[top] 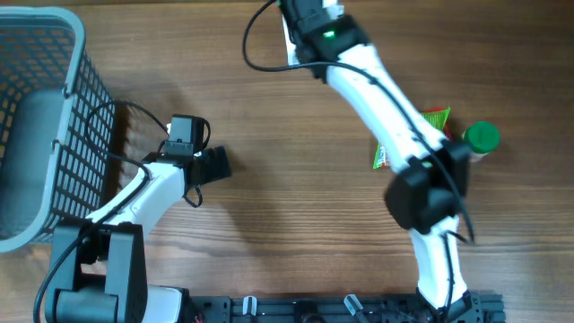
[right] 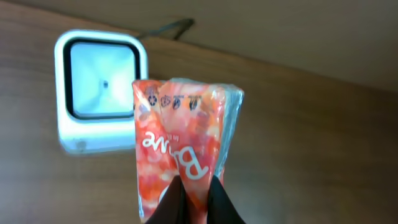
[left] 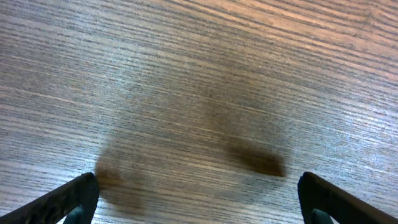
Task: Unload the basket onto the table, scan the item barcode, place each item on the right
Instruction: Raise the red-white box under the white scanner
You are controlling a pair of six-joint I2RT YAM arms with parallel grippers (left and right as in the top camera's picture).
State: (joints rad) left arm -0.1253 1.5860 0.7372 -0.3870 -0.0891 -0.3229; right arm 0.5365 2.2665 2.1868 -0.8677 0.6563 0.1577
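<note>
One pink snack packet [right: 183, 130], likely light, soft and slippery, hangs near the scanner [right: 102, 87], pinched at one end by the right gripper [right: 194, 186], while the left gripper [left: 198, 190] stands spread above the desk [left: 199, 74].

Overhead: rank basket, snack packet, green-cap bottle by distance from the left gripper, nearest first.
From the left gripper, overhead view:
1. Basket, at the table's left edge, just beyond the left arm.
2. Packet, far right, partly under the right arm.
3. Bottle, beside the packet, farther right still.
</note>
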